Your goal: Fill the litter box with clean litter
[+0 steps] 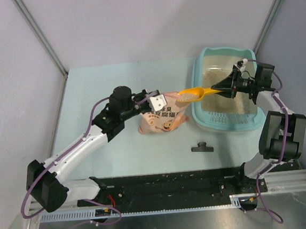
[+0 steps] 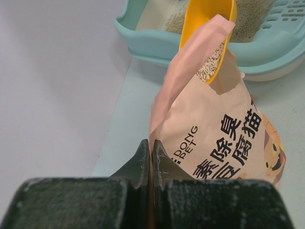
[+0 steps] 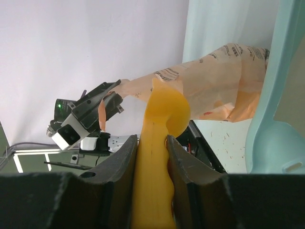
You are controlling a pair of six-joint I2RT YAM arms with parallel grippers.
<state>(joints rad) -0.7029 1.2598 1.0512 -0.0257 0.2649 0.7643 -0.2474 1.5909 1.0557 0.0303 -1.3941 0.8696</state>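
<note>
While the overhead view gives layout only, the left wrist view shows the left gripper [image 2: 150,145] pinching the soft pink-orange bag [image 2: 214,138] and pale, grainy clean litter [image 2: 209,67] in the glossy orange scoop [image 1: 191,94]. The right gripper [image 3: 151,139] clamps the scoop's handle over the rounded teal litter box [image 1: 234,124], which stands at the table's right and is partly filled.

You are looking at the litter box [image 1: 231,120]: light teal, rounded corners, raised rim. It is sitting flat at the far right of the table [image 1: 118,149], with its slotted grille end facing the near edge. The clean litter [image 1: 214,82], fine pale beige granules, is lying as a thin uneven layer across the box floor. A further small heap is resting in the orange scoop [image 2: 205,24], which is hanging just outside the box's left wall
</note>
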